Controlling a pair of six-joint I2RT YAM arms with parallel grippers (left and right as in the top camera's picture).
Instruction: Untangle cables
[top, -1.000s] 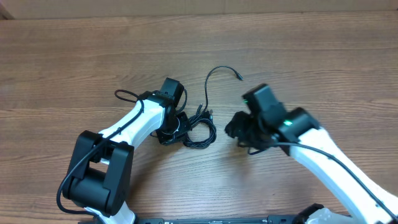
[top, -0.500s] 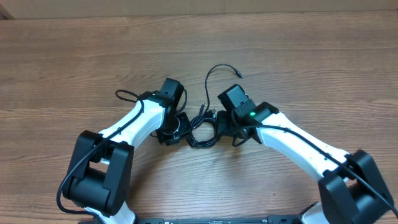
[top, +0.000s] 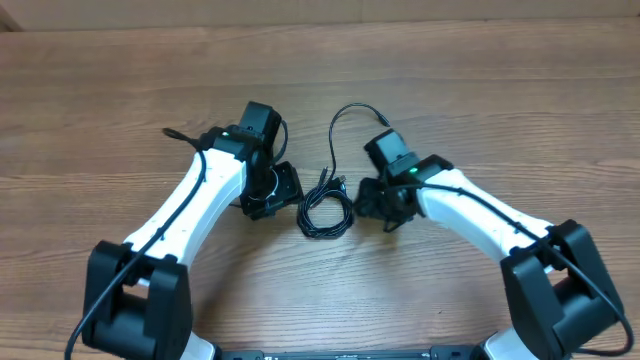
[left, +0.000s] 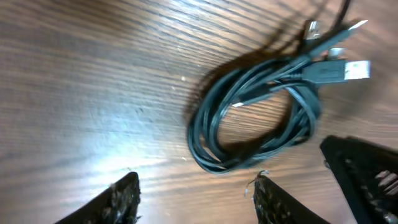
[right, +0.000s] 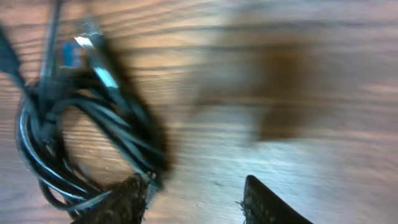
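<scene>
The left gripper (left: 193, 194) has its jaws apart and empty, with bare wood between them. The right gripper (right: 194, 200) is likewise parted and holds nothing. The cables (top: 325, 212) lie coiled on the table (top: 100, 90) between the two grippers, with one strand arcing away.

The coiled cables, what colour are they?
The cables are black, looking slightly bluish up close; best seen in the left wrist view.

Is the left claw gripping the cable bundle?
No, the left claw stands open, and the cable bundle lies on the table beyond its fingertips.
</scene>
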